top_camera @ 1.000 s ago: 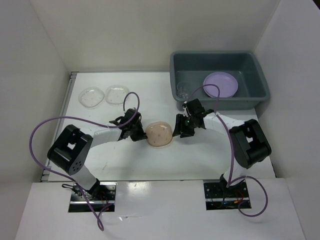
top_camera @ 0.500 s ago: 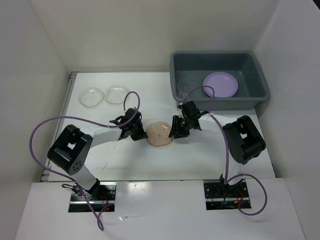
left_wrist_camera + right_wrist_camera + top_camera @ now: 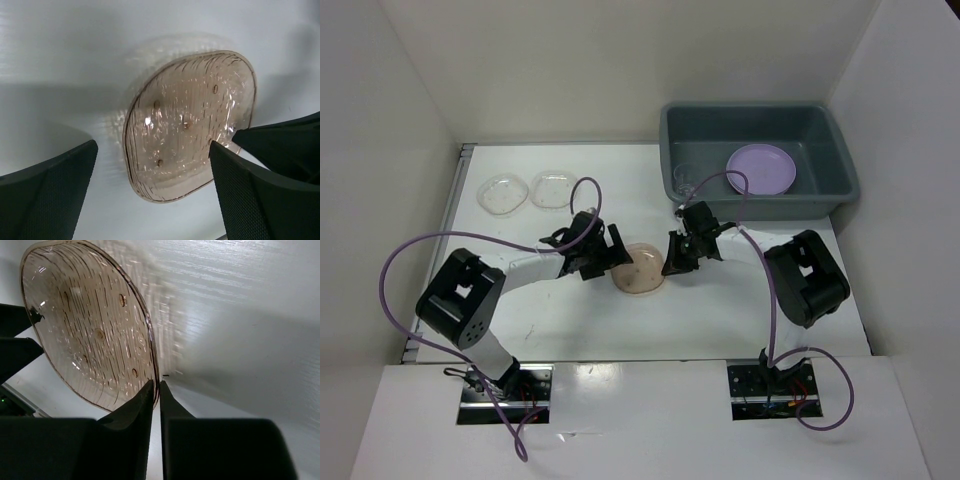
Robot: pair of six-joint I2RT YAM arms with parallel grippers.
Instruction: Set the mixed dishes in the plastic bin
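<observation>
Item: tan speckled round shallow plate (image 3: 642, 270), tilted on white tabletop (image 3: 570, 320).
Rim pinched in clenched right claw (image 3: 671, 264); left claw (image 3: 614, 257) released, fingers spread, just beside plate.

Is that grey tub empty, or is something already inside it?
Not empty: a lavender plate lies flat on the floor of the plastic bin, towards its right half.
</observation>
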